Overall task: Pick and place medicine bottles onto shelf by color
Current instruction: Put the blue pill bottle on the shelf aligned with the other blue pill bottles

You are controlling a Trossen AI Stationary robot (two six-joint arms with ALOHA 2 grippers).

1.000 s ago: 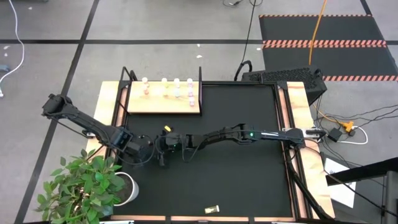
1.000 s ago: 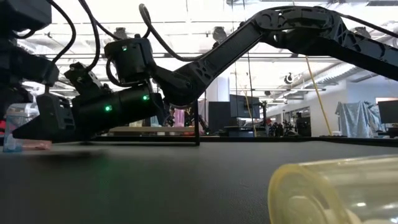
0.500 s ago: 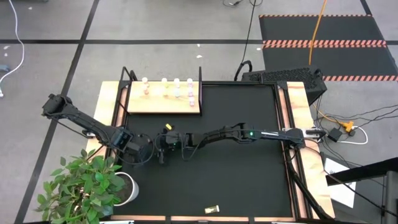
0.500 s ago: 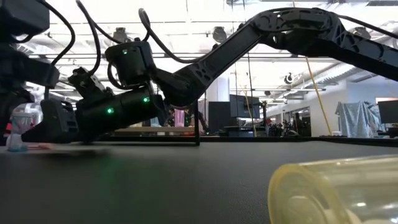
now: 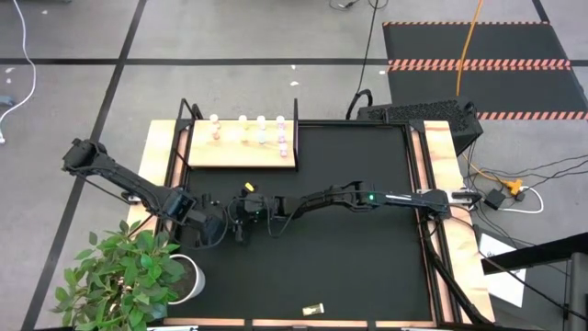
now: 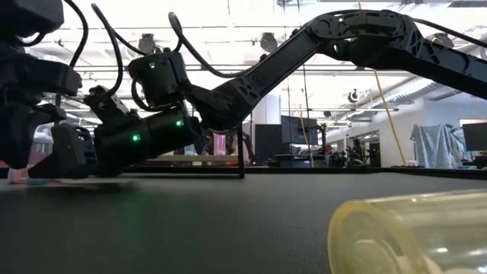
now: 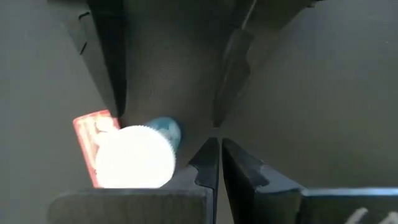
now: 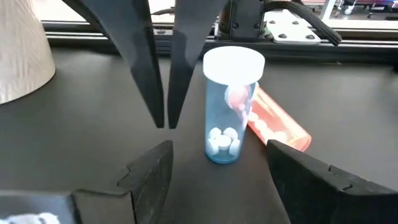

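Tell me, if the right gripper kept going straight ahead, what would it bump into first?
Probably the upright blue bottle, which stands just beyond the open right gripper. The pink bottle lies behind it, and the shut left gripper hangs close beside it.

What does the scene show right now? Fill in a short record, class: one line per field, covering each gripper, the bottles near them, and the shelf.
left gripper: shut, empty, beside the blue bottle
right gripper: open, facing the blue bottle
blue bottle: upright on the black mat, white cap, not gripped
pink bottle: lying on its side behind the blue one
shelf: several bottles standing along it
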